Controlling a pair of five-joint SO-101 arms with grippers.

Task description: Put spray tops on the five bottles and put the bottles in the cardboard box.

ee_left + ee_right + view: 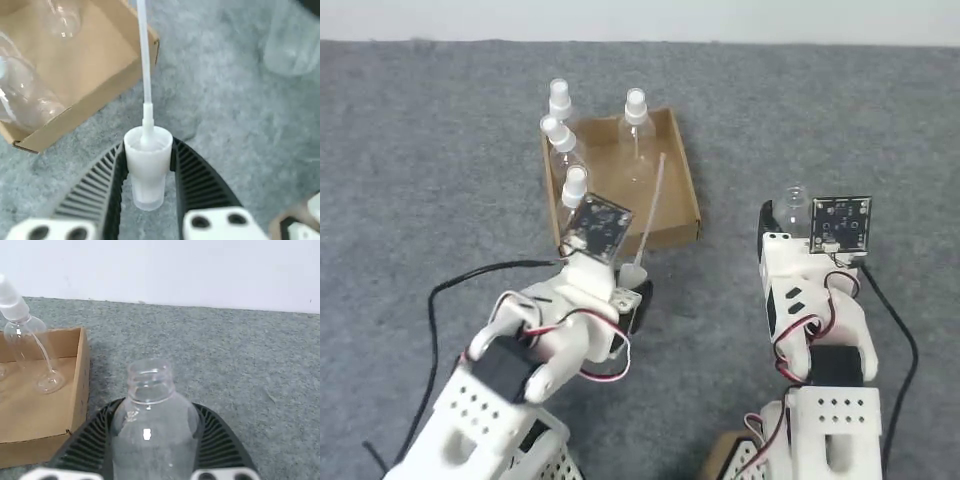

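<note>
1. Closest in, my left pincer [148, 150] is pinching the spray top [147, 172]. Both ribbed black jaws are pressed against the sides of its white collar.
2. The spray top's cap end points back at my wrist, and its thin dip tube [144, 60] runs straight out away from me.
3. On my other side, my right pincer [156, 415] is clamped around the body of a clear open bottle [152, 430], one jaw on each flank. The bottle is upright with a bare threaded neck and no top on it. I cannot tell whether its base touches the grey carpet [820, 110].
4. From above, the open bottle sits to the right of the cardboard box [685, 180], apart from it. My left pincer is just in front of the box's near wall.
5. Also from above, the dip tube crosses that near wall, and its tip lies over the brown floor of the box.
6. Inside the box, a row of three capped bottles [565, 150] stands along the left wall.
7. A fourth capped bottle [635, 125] stands upright at the far wall, toward the right corner.
8. Beyond the box the carpet runs on to a white wall [200, 270].
</note>
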